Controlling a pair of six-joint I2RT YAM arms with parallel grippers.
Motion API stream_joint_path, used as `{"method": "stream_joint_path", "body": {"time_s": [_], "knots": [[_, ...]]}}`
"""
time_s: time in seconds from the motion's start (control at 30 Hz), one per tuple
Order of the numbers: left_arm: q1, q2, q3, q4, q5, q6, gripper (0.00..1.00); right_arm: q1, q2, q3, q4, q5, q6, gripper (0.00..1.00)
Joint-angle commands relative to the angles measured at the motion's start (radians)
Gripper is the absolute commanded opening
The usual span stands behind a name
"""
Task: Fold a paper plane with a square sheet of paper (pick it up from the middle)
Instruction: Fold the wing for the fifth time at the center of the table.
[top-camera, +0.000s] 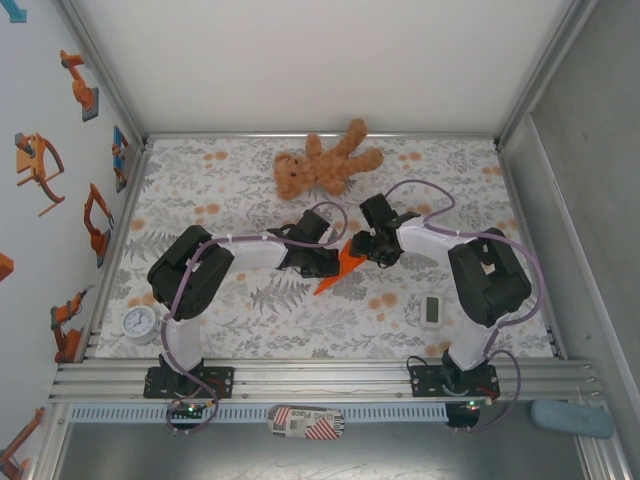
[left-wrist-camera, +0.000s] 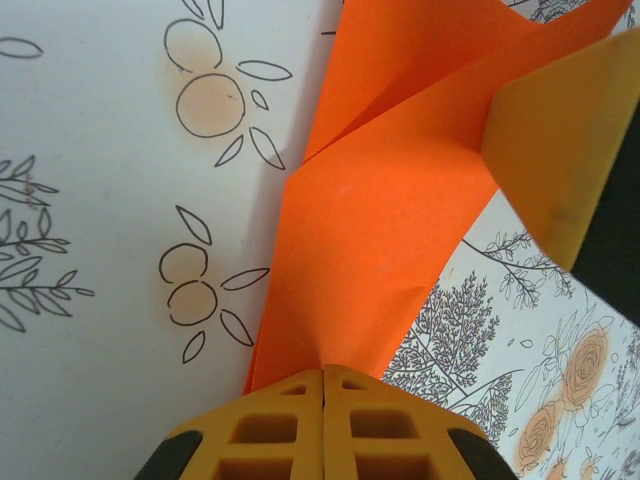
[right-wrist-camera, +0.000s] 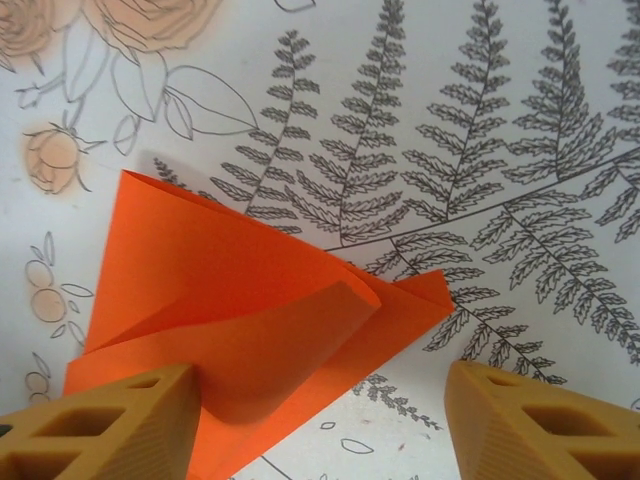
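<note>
The square sheet of paper (top-camera: 338, 268) is bright orange and folded into a narrow pointed shape with loose flaps, lying mid-table between the two arms. My left gripper (top-camera: 322, 262) is shut on it. In the left wrist view the paper (left-wrist-camera: 380, 200) fans out from between the closed yellow jaws of that gripper (left-wrist-camera: 323, 372). My right gripper (top-camera: 368, 247) hovers at the paper's far right end. It stands open (right-wrist-camera: 320, 390), its left finger (right-wrist-camera: 110, 420) over the paper (right-wrist-camera: 250, 310), where a flap curls up. One right finger (left-wrist-camera: 560, 150) shows in the left wrist view.
A brown teddy bear (top-camera: 325, 165) lies at the back centre. A small white gadget (top-camera: 432, 310) sits right of the paper, and a round dial (top-camera: 140, 322) at the near left. The floral cloth (top-camera: 230, 320) covers the table, and a metal rail (top-camera: 320, 378) runs along the near edge.
</note>
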Motion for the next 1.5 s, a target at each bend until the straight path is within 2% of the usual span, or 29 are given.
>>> {"method": "stream_joint_path", "body": {"time_s": [0.0,0.4,0.57,0.97,1.47], "knots": [[0.007,-0.001,-0.011,-0.03,0.009,-0.012,0.1,0.001,0.022,0.023,-0.031,0.013,0.008,0.61],[0.015,-0.048,0.021,0.009,0.064,-0.004,0.22,0.0,0.041,0.018,-0.013,-0.011,0.005,0.42],[0.015,-0.036,0.041,0.036,0.084,-0.012,0.25,0.0,0.043,0.015,-0.006,-0.013,0.005,0.4],[0.019,0.033,0.097,0.041,0.106,-0.019,0.25,0.001,0.054,0.01,-0.001,-0.016,-0.004,0.36],[0.022,0.06,0.065,0.045,0.122,-0.012,0.25,0.0,0.068,0.007,0.002,-0.016,-0.026,0.32]]}}
